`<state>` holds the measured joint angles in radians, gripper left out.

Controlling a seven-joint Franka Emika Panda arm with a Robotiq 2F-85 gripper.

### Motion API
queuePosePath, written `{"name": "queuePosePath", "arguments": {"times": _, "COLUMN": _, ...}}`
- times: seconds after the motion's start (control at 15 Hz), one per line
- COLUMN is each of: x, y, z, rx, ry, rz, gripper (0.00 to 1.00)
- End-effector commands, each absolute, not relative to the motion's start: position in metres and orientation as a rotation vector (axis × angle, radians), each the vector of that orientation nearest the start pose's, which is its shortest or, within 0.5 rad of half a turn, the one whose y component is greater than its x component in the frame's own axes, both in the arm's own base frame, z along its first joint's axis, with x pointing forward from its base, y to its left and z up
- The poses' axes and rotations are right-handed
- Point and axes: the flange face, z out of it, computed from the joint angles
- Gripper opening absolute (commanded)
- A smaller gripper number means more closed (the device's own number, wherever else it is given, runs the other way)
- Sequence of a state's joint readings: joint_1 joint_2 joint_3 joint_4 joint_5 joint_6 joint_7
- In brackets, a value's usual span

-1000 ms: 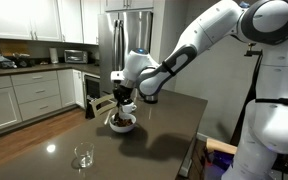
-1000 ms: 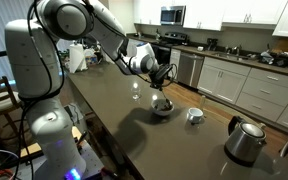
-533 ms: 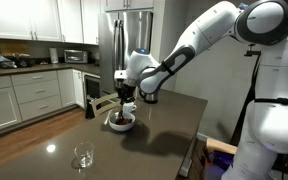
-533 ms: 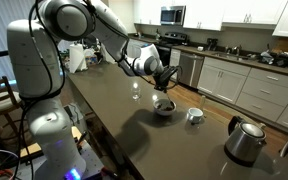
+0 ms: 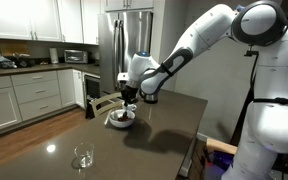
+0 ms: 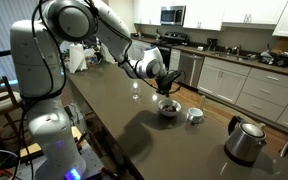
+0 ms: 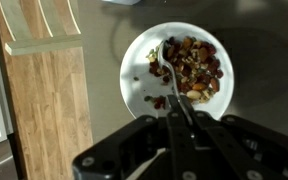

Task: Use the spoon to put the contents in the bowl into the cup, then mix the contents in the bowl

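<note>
The white bowl (image 7: 132, 80) stands on the dark countertop, with the brown and reddish contents (image 7: 192, 68) heaped in its right half. My gripper (image 7: 176, 118) is shut on the handle of a metal spoon (image 7: 171, 62), whose tip rests in the heap. In both exterior views the gripper (image 5: 129, 97) (image 6: 168, 84) hangs straight above the bowl (image 5: 121, 119) (image 6: 169, 109). The small white cup (image 6: 195, 115) stands on the counter just beside the bowl. It shows too in an exterior view.
A clear glass (image 5: 82, 157) stands near the counter's front edge, and shows too in an exterior view (image 6: 136, 93). A metal kettle (image 6: 246, 141) stands past the cup. A wooden chair (image 7: 44, 90) is beside the counter edge by the bowl.
My gripper has shifted a little lower and toward the cup's side over the bowl, with the spoon still in it.
</note>
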<state>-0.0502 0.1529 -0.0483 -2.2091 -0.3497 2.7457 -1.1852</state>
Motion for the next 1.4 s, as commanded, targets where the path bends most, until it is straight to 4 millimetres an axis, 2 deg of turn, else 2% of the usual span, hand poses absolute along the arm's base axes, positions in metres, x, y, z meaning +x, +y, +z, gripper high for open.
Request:
{"name": "queuePosePath", "arguments": {"times": 0.0, "x": 0.569, "y": -0.050, "z": 0.346, "rx": -2.732, "ry": -2.124, "rz": -0.251, "gripper": 0.02}}
{"name": "queuePosePath", "arguments": {"times": 0.33, "x": 0.556, "y": -0.047, "z": 0.346, "rx": -2.718, "ry": -2.057, "rz": -0.152, "gripper": 0.03}}
{"name": "queuePosePath", "arguments": {"times": 0.8, "x": 0.543, "y": -0.032, "z": 0.346, "rx": -2.661, "ry": -2.063, "rz": -0.079, "gripper": 0.03}}
{"name": "queuePosePath", "arguments": {"times": 1.07, "x": 0.533, "y": -0.020, "z": 0.342, "rx": -2.629, "ry": -2.098, "rz": -0.054, "gripper": 0.03}}
{"name": "queuePosePath", "arguments": {"times": 1.33, "x": 0.520, "y": 0.001, "z": 0.339, "rx": -2.571, "ry": -2.146, "rz": -0.054, "gripper": 0.03}}
